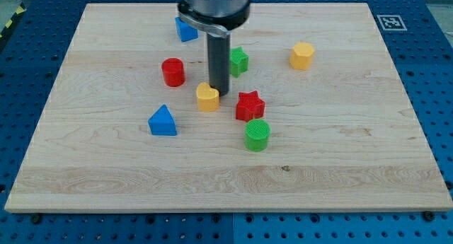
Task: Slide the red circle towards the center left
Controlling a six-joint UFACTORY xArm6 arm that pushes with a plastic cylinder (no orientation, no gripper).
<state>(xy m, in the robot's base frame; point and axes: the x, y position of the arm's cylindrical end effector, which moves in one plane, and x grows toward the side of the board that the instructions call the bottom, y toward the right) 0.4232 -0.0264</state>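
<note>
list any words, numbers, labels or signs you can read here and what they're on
No readable words, letters or numbers anywhere.
Only sign: a black-and-white square fiducial marker on the blue surface just outside the top right corner of the light wooden board; it is a pattern, not text.
The coloured blocks, including the red circle block, carry no print.
The dark rod, my tip, shows no label.

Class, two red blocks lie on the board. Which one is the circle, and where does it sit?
The red circle, a round cylinder, sits to the view's left of my tip. The other red block is a red star, at the view's lower right of the tip.
</note>
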